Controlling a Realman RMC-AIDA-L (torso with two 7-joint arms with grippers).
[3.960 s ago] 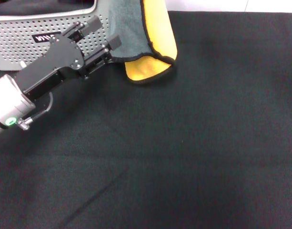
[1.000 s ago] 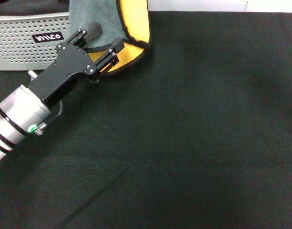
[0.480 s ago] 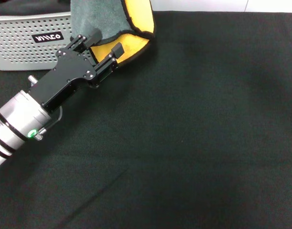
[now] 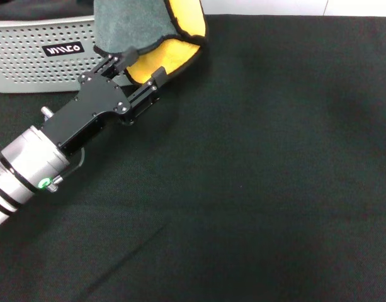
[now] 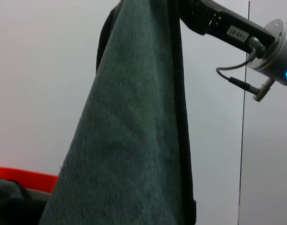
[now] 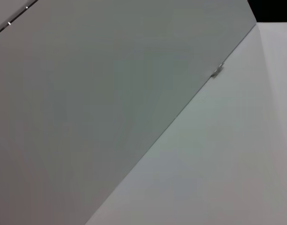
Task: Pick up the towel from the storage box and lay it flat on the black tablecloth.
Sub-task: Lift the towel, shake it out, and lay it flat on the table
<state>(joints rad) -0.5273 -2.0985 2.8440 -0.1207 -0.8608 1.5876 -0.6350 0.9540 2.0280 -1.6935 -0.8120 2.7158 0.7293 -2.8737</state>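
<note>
Grey on its outer face and bright yellow-orange inside the fold, the towel (image 4: 142, 31) hung above the far left part of the black tablecloth (image 4: 262, 176), just beside the storage box (image 4: 35, 53), and its top ran out of the head view. Your left gripper (image 4: 139, 68) sat right under the draped cloth with its two black fingers (image 4: 158, 77) spread apart, the cloth's lower edge falling across and between them; I could not tell that they were pinching it, so you should read that hand as unclenched. In your left wrist view the towel's grey side (image 5: 129, 140) filled the middle. Your right gripper showed at the top right of that same view; its wrist camera showed only blank pale surfaces.
</note>
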